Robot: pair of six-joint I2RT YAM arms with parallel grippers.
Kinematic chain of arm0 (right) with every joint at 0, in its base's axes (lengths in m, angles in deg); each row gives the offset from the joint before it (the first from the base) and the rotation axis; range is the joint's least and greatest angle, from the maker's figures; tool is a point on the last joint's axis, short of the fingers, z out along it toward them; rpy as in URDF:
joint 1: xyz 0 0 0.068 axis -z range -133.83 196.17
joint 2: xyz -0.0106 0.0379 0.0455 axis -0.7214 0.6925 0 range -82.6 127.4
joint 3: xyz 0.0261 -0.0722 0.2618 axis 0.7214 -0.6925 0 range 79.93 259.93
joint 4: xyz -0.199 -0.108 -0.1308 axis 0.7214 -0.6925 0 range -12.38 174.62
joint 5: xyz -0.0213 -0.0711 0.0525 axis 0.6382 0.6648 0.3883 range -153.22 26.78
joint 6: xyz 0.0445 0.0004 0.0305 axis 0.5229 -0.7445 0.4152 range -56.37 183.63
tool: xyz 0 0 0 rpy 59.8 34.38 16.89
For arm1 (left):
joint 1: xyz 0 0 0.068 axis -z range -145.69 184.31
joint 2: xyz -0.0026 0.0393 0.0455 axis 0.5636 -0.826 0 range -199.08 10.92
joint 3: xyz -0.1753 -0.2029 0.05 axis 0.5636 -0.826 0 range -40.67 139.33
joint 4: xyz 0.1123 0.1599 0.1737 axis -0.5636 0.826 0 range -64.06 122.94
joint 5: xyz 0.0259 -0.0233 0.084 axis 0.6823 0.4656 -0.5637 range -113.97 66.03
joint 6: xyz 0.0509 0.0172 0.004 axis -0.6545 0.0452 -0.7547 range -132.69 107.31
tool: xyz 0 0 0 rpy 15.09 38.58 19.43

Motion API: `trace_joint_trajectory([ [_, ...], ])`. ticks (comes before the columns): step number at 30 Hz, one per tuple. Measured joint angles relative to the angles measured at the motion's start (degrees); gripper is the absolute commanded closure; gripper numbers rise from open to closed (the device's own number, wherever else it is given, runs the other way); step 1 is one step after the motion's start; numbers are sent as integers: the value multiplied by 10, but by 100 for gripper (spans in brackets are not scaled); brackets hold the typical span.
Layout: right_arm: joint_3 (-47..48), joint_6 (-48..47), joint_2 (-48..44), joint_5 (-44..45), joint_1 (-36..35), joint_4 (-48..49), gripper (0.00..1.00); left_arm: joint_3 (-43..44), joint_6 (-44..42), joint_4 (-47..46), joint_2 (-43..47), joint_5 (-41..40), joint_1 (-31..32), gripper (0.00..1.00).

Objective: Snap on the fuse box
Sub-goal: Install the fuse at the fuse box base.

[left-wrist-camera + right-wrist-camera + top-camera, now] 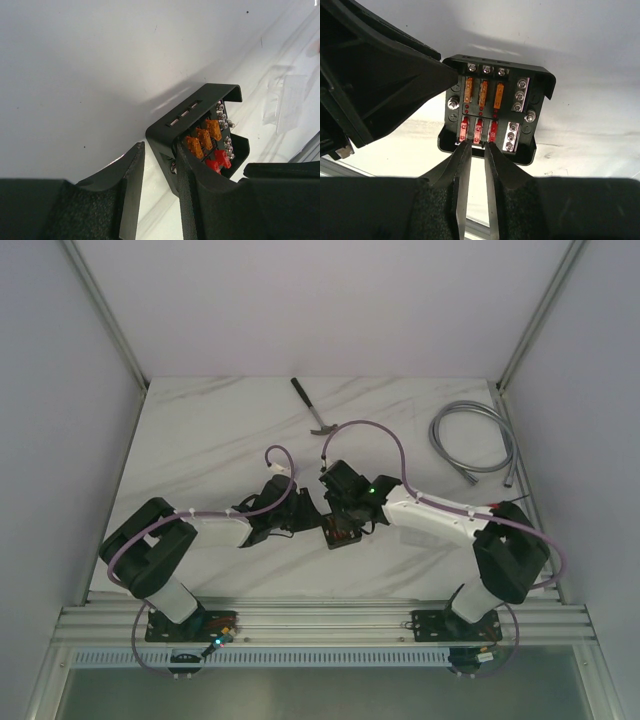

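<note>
- Position: the fuse box [492, 107] sits open-faced on the tabletop [75, 75], directly ahead of the right pincer [475, 150] and against the inner finger of the left pincer [161, 150].
- Right pincer: closing, its fingers a narrow slit apart with nothing between them. The tips stand at the box's near edge, flanking the middle of the red fuses [477, 131], with the orange fuses [482, 92] one row beyond.
- Left pincer: half parted and straddling the box's side wall, one finger over the fuses and one outside. A sliver of tabletop shows beside the outer finger, so I cannot tell whether it clamps the wall or merely braces it.
- Likely step: the fuses look seated and the lid is not yet on. A faint clear cover [292, 97] seems to lie ahead and to the right of the left pincer, apart from the box.
- Doing it well: lift the right pincer straight off without snagging a fuse. Take the cover by its edges and square it over all four corners. Clear the left pincer's inner finger, then press evenly until it latches.
</note>
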Motion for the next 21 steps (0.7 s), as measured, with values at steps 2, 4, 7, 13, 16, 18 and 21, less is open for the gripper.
trace_joint_trajectory([
  [2,0,7,1,0,1,-4,79,0,0,0,0,0,0,59],
  [4,0,12,5,0,2,-8,80,0,0,0,0,0,0,59],
  [7,0,17,11,0,4,-11,82,0,0,0,0,0,0,59],
  [13,0,23,26,0,8,-14,89,0,0,0,0,0,0,59],
  [16,0,23,29,0,9,-14,91,0,0,0,0,0,0,59],
  [18,0,23,30,0,9,-15,94,0,0,0,0,0,0,59],
  [21,1,23,31,0,10,-15,98,0,0,0,0,0,0,59],
])
